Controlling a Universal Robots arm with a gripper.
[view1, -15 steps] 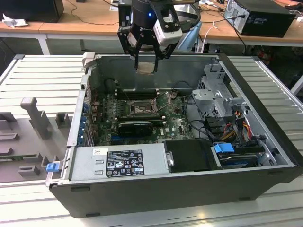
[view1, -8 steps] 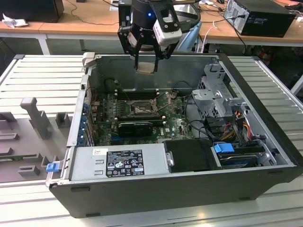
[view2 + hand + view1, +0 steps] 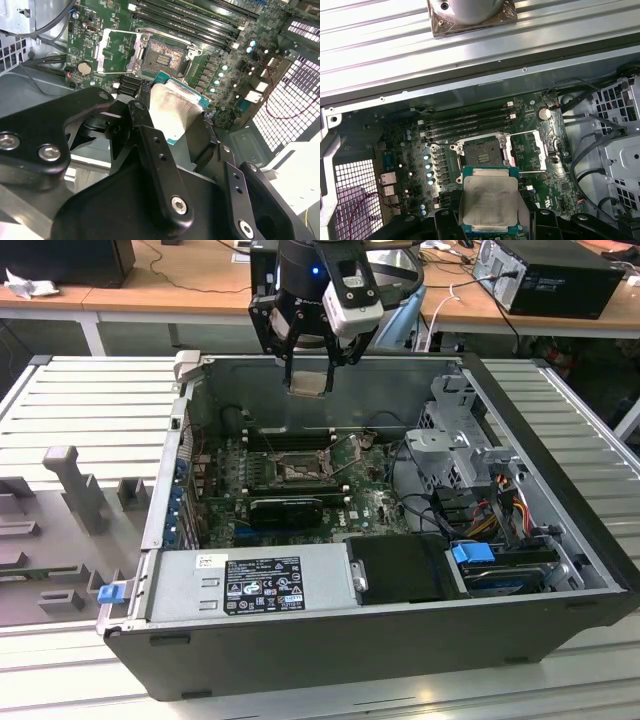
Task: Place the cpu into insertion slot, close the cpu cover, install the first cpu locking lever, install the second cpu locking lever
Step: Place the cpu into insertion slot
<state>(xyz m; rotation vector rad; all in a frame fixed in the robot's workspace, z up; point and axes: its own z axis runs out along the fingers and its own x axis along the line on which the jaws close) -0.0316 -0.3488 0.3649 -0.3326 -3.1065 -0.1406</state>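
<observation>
We see the gripper clamped on the cpu by its edges, clear of the insertion slot; we judge it light, stiff, fragile.

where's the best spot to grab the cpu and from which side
By two opposite edges, from above, as the claw holds the cpu now: it is a thin flat square held level, so its edges likely offer the only purchase.
</observation>
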